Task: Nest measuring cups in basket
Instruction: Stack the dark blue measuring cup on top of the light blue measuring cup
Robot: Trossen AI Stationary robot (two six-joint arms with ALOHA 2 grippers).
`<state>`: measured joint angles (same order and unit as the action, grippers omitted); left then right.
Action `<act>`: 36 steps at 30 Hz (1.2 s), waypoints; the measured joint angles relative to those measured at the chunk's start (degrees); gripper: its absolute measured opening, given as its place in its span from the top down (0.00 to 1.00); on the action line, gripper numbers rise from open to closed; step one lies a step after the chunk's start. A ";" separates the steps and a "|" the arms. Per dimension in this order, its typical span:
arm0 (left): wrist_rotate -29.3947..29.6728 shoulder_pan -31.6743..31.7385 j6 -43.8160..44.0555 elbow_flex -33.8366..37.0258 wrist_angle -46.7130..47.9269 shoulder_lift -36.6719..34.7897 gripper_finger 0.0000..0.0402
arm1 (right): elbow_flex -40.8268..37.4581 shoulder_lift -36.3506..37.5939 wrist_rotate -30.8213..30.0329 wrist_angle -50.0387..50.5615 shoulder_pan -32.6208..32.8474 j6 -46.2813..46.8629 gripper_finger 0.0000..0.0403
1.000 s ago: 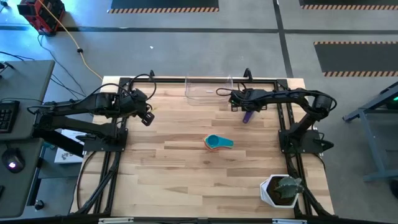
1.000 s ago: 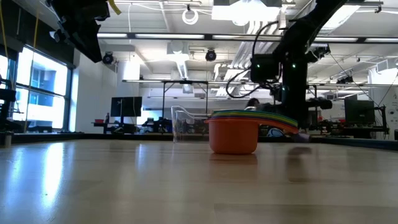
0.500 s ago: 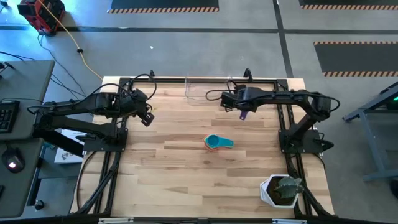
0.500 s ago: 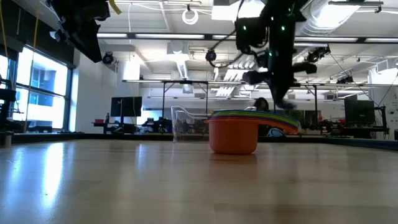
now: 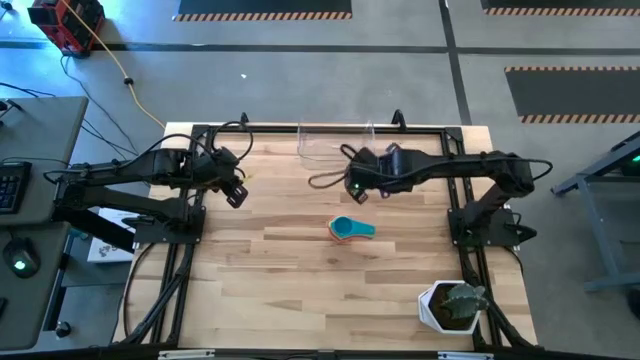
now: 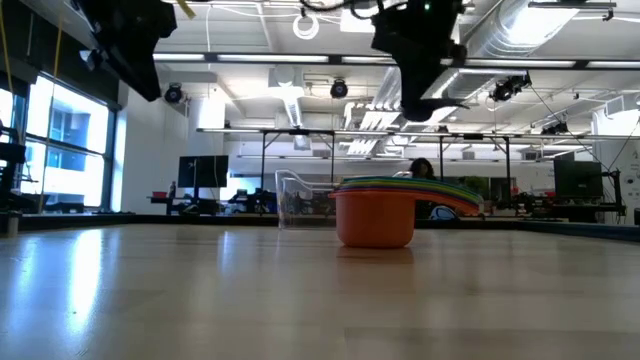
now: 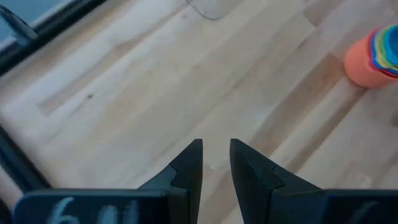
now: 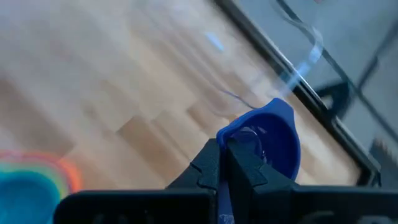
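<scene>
Stack of cups [image 5: 351,230]: nested cups sit on the tabletop [image 5: 300,290] at mid-frame in the high view, teal on top, handles pointing toward the frame's right; in the low view the orange outer cup [image 6: 375,218] shows with coloured rims layered above it.
Blue cup [image 8: 268,142]: pinched by its handle in the right tool, bowl lifted clear of the wood, seen in the right wrist view; it looks blue to purple.
Right tool [image 8: 224,155]: fingers pressed together on the cup's handle; in the high view it hangs above the tabletop just above-centre in the frame [image 5: 358,183], below the basket and above the stack.
Basket [image 5: 335,143]: clear bin at the tabletop's far edge, top centre of the high view; nothing can be made out inside it.
Left tool [image 7: 215,163]: fingers slightly apart, gripping nothing, over bare wood; in the high view it waits at the tabletop's upper left [image 5: 236,192].
Plant pot [image 5: 452,306]: white, at the lower right corner of the tabletop.
</scene>
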<state>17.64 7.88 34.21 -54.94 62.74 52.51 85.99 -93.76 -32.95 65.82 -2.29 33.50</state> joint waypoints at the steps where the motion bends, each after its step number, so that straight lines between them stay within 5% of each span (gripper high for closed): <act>1: -0.81 0.00 0.16 0.00 -0.02 -0.02 0.82 | 0.36 0.00 0.78 -0.37 0.78 -2.91 1.00; 20: -6.42 -0.05 15.11 0.00 -0.02 0.00 0.82 | 0.40 -0.13 15.45 -14.56 14.92 -44.90 1.00; 36: -6.64 -0.05 18.19 0.00 0.00 0.00 0.82 | 0.32 -11.50 17.38 -14.94 16.74 -50.18 1.00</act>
<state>11.00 7.84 52.40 -54.94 62.74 52.51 86.30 -105.25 -15.57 50.88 14.46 -16.69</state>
